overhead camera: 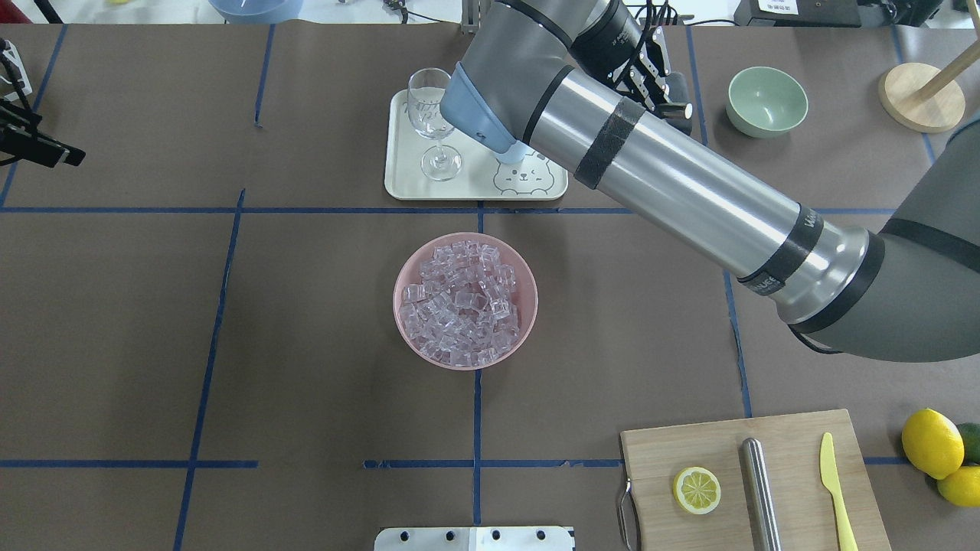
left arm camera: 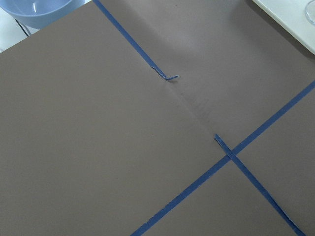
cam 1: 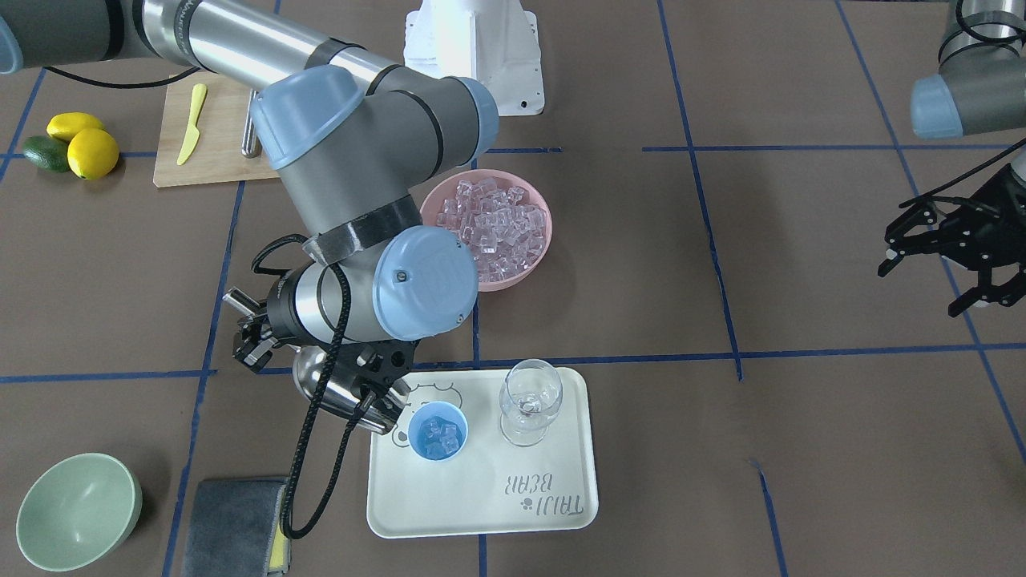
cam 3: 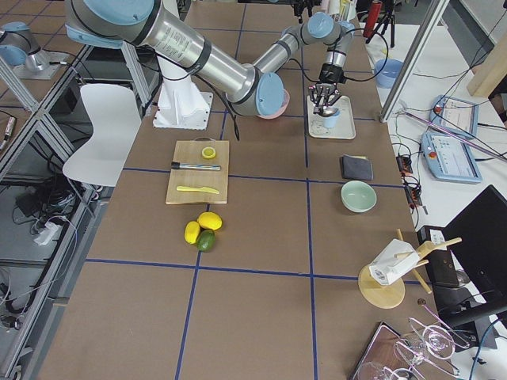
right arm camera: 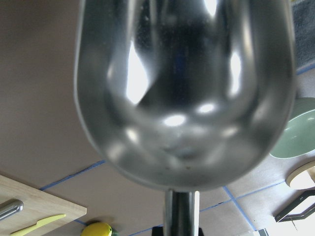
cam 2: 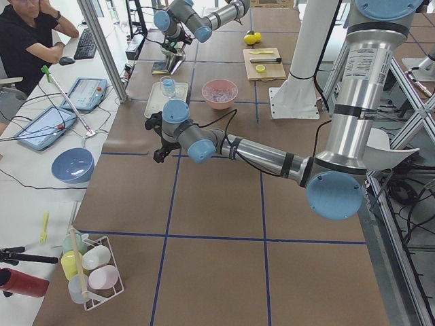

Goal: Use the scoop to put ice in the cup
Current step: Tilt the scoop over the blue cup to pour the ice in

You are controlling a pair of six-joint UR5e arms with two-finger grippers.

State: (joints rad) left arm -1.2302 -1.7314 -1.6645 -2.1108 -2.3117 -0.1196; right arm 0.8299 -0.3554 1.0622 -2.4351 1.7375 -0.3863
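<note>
The right fingers (cam 3: pixel 318 96) pinch the scoop (right arm camera: pixel 182 98) by its thin handle. In the right wrist view you see that handle run off the bottom edge, and the shiny trough, empty, fills the picture. The scoop hangs off the table (overhead camera: pixel 306 344), just right of the cup (cam 1: pixel 414 425), over the right edge of the tray (cam 1: pixel 481 505). It does not touch the cup: the front view shows a small gap between them. The left fingers (cam 1: pixel 974 296) are spread and grip nothing. They hover over bare table at the far left, well apart from the tray.

Your cup stands upright on the right part of the tray, with the glass (cam 1: pixel 529 401) just to its left and not touching it. A few cubes of ice (cam 1: pixel 439 437) lie in the cup. A heap of the same cubes fills the pink bowl (cam 1: pixel 501 284) at mid-table, nearer the robot than the tray. On the near right, a board (overhead camera: pixel 689 444) carries a lemon half (overhead camera: pixel 697 490), a steel rod (overhead camera: pixel 760 490) and a yellow knife (overhead camera: pixel 834 490).
</note>
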